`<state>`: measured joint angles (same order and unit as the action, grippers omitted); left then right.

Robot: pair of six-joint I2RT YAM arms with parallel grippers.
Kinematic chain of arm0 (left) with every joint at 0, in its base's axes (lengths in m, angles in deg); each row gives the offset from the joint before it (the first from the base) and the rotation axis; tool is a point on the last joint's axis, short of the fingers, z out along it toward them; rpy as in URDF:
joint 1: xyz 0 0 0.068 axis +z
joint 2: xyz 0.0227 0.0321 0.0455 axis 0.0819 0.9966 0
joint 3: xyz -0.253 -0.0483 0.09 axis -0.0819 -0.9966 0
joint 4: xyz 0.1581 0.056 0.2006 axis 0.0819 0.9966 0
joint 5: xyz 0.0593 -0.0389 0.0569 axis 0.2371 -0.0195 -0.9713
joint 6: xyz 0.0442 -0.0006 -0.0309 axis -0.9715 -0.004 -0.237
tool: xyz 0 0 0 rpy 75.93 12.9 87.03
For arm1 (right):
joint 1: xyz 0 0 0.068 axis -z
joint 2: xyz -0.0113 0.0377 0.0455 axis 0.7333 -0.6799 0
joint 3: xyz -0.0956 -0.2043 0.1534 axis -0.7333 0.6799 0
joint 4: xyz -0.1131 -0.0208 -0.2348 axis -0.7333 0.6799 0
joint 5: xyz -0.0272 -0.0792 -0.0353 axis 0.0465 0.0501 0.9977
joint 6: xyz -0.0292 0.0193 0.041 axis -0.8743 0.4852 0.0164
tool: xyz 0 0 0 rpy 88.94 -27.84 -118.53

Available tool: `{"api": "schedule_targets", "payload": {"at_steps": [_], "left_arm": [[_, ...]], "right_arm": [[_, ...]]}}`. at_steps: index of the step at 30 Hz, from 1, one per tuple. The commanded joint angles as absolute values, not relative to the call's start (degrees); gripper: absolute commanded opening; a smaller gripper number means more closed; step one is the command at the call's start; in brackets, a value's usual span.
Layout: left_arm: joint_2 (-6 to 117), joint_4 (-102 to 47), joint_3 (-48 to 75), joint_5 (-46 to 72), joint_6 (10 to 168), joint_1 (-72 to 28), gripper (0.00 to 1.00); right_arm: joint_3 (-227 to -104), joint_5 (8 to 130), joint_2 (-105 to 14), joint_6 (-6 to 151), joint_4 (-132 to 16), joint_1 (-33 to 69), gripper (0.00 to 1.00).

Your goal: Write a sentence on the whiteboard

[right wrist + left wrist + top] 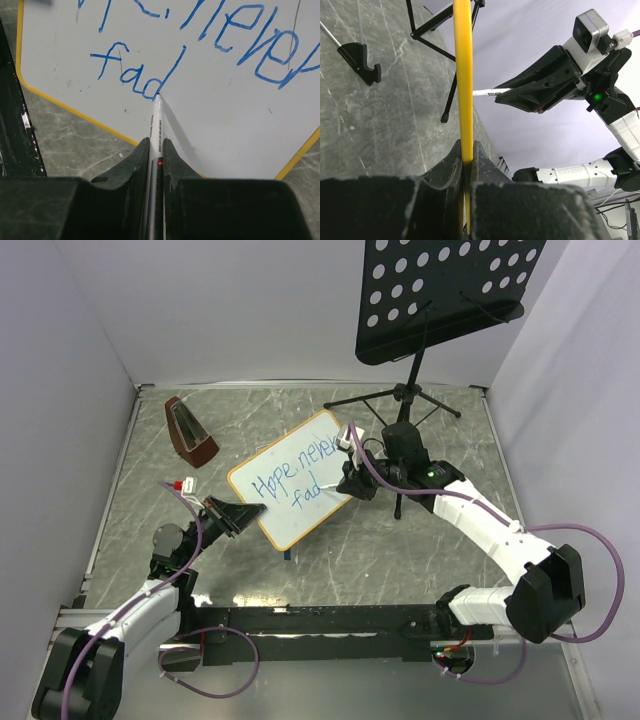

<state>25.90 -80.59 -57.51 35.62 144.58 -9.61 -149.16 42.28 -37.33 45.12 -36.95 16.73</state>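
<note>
Over the middle of the grey marbled worktop (420, 560), the small rectangular whiteboard (290, 490) with a thin yellowish frame is hanging tilted between the two arms, showing blue handwritten words (135, 75) reading "Hope never" above and "fad" below. The left claw (467, 160) is pinching the board's lower-left frame edge tight. The right claw (156, 150) is clamping shut around a slim white marker pen (157, 117), whose tip is touching the board at the foot of the "d"; its barrel print is too small to read.
</note>
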Motion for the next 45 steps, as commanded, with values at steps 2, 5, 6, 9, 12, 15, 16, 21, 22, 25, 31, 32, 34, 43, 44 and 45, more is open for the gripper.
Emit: {"api": "schedule_targets", "payload": {"at_steps": [2,5,6,9,12,15,16,21,22,25,31,32,34,43,44,45], "left_arm": [[24.27,-90.81,-60.35,36.26,145.47,-9.46,0.01],[24.35,-90.81,-60.52,36.17,145.47,-9.37,0.01],[24.53,-90.89,-60.44,36.17,145.47,-9.37,0.01],[24.62,-91.16,-60.52,36.08,145.64,-9.28,0.01],[24.36,-90.98,-60.35,36.08,145.65,-9.28,0.01],[23.92,-90.19,-60.35,36.08,145.47,-9.28,0.01],[23.74,-90.02,-60.26,35.99,145.38,-9.28,0.01],[23.91,-89.84,-60.26,36.08,145.21,-9.28,0.01],[23.92,-89.93,-60.26,36.17,145.29,-9.28,0.01],[24.44,-90.45,-60.26,36.26,145.38,-9.28,0.01],[24.53,-90.45,-60.17,36.61,145.29,-9.19,0.01],[24.44,-90.45,-60.17,36.7,145.29,-9.28,0.01],[24.44,-90.28,-60.26,36.7,145.21,-9.19,0.01],[24.09,-90.37,-60.35,37.05,145.21,-9.19,0.01],[24.0,-90.19,-60.35,36.96,145.21,-9.19,0.01],[24.0,-90.19,-60.35,36.96,145.12,-9.19,0.01]], "right_arm": [[-151.45,41.98,-37.24,45.22,-38.43,17.2,0.0],[-150.04,41.8,-36.72,44.78,-37.73,17.11,0.0],[-149.78,41.71,-36.63,44.52,-37.64,17.11,0.0],[-148.55,41.8,-35.58,44.08,-37.11,17.11,0.0],[-147.4,42.06,-34.61,43.9,-36.85,17.2,0.0],[-146.7,42.41,-33.9,43.82,-36.76,17.37,0.0],[-146.52,42.42,-33.73,43.73,-36.76,17.46,0.0],[-146.61,41.8,-33.02,43.9,-36.58,18.95,0.0],[-146.96,41.19,-32.94,43.99,-36.5,19.13,0.0],[-148.1,38.47,-31.62,44.52,-36.58,19.57,0.0],[-150.04,36.26,-29.86,45.83,-37.98,19.74,0.0],[-150.04,36.35,-29.77,45.84,-37.99,19.57,0.0],[-150.04,36.61,-29.95,45.92,-38.34,19.57,0.0],[-149.51,36.79,-30.91,46.28,-40.27,20.27,0.0],[-149.51,36.79,-31.0,46.28,-40.36,20.27,0.0],[-149.51,36.88,-31.09,46.28,-40.45,20.36,0.0]]}}
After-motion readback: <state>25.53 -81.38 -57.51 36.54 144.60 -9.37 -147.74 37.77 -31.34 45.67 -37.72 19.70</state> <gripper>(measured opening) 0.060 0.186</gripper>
